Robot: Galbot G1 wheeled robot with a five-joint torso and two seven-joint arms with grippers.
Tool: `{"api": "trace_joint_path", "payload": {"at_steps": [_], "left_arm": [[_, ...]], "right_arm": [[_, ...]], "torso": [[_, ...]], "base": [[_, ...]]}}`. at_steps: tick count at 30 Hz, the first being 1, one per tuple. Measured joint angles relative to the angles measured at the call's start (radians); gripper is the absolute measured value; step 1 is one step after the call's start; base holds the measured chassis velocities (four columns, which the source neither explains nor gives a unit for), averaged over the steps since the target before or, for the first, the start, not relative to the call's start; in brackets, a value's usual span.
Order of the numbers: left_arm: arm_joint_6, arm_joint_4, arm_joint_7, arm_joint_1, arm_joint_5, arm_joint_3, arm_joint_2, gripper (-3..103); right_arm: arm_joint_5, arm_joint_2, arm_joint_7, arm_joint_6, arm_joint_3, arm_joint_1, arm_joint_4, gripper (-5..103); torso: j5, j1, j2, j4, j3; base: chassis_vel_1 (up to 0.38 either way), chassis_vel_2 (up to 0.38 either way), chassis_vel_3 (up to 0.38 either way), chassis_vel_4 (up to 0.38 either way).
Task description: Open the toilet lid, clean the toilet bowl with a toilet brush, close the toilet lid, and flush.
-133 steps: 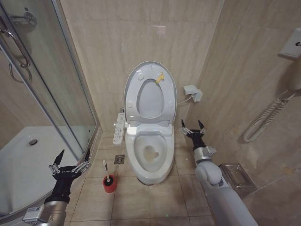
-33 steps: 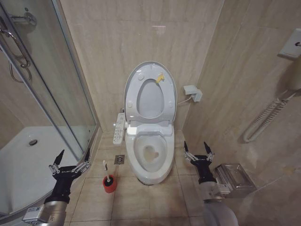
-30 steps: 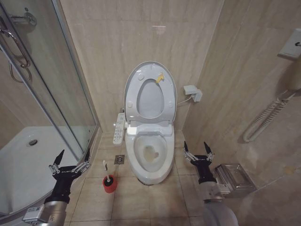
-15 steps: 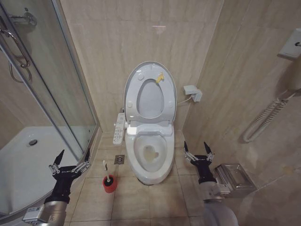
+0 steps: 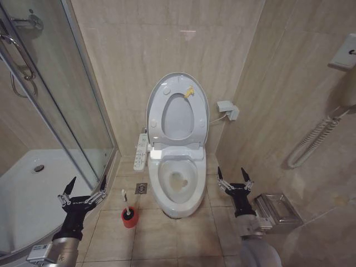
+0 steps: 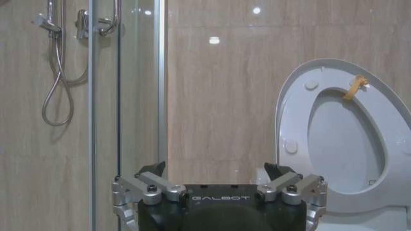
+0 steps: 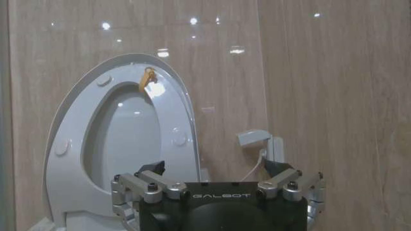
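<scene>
The lid [image 5: 177, 105] stands upright against the back wall with the seat ring [image 5: 179, 114] raised against it, leaving the bowl [image 5: 177, 186] open for scrubbing. The brush [image 5: 125, 204] sits handle-up in its red holder [image 5: 130, 217] on the floor, just left of the bowl. The left gripper [image 5: 83, 191] hovers near it, jaws apart, likely placed for the pick-up. The right gripper [image 5: 233, 179] hangs right of the bowl, jaws apart, empty. The bristle head is hidden inside the holder.
</scene>
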Motion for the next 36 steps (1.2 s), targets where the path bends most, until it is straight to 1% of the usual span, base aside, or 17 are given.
{"api": "trace_joint_path", "payload": {"at_steps": [36], "left_arm": [[0.000,0.000,0.000,0.000,0.000,0.000,0.000,100]], "right_arm": [[0.000,0.000,0.000,0.000,0.000,0.000,0.000,100]], "torso": [[0.0000,0.000,0.000,0.0000,0.000]], "base": [[0.000,0.000,0.000,0.000]]}}
